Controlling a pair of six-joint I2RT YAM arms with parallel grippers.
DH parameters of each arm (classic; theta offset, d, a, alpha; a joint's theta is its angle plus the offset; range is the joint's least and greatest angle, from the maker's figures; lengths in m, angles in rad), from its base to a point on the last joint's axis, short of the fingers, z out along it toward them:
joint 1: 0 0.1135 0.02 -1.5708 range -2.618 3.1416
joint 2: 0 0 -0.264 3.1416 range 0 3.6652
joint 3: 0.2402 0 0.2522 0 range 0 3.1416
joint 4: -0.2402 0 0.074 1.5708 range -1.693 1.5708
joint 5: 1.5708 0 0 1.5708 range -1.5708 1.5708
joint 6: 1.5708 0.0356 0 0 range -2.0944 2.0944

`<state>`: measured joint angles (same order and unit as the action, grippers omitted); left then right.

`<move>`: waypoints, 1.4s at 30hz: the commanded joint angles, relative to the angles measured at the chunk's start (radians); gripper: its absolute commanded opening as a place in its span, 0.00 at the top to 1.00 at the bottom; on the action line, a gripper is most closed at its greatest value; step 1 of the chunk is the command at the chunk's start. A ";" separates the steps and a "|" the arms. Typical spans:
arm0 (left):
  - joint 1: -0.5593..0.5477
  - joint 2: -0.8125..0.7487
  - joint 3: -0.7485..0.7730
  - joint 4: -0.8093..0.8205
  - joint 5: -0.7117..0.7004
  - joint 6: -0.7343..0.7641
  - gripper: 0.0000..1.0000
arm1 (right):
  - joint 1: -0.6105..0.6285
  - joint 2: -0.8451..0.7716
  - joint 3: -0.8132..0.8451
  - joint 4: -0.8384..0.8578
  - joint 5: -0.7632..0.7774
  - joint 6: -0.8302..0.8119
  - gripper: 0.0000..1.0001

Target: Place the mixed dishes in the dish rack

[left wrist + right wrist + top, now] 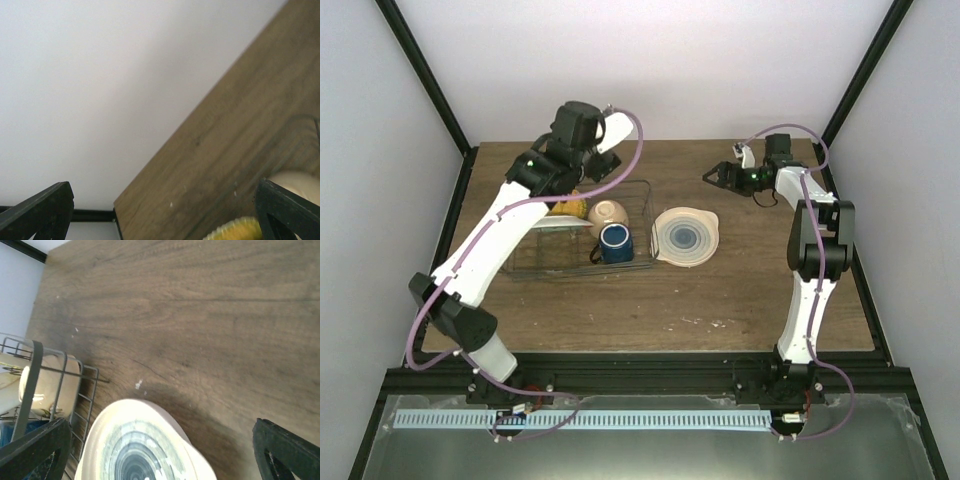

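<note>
The rack (pixel 550 256) is set on the counter (pixel 740 300), left of middle. At its right end the bowl (pixel 608 213) is seen, with the mug (pixel 614 243) just nearer. The yellow plate (pixel 565 209) is to their left, partly hidden by the left arm. The pale plate (pixel 685 237) is laid flat on the counter, just beside the rack's right edge. The left claw (pixel 162 215) is spread wide, released, over the rack's far side. The right claw (pixel 712 177) is likewise released, above the counter beyond the pale plate.
</note>
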<state>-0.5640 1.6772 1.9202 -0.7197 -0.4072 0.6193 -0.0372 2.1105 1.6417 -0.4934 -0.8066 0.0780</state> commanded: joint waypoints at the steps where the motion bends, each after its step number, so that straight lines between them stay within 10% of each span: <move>1: 0.099 0.111 0.130 0.038 0.109 -0.247 0.00 | -0.004 -0.102 -0.084 -0.050 0.095 -0.019 0.00; 9: 0.346 0.236 0.246 -0.098 0.237 -0.615 0.00 | -0.004 -0.177 -0.192 -0.067 0.128 0.008 0.00; 42: 0.380 0.213 0.158 -0.079 0.176 -0.547 0.00 | 0.154 -0.085 -0.197 -0.175 0.508 -0.007 0.38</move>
<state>-0.1913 1.9175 2.0880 -0.8024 -0.2176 0.0563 0.1093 2.0186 1.4044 -0.6350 -0.3965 0.0700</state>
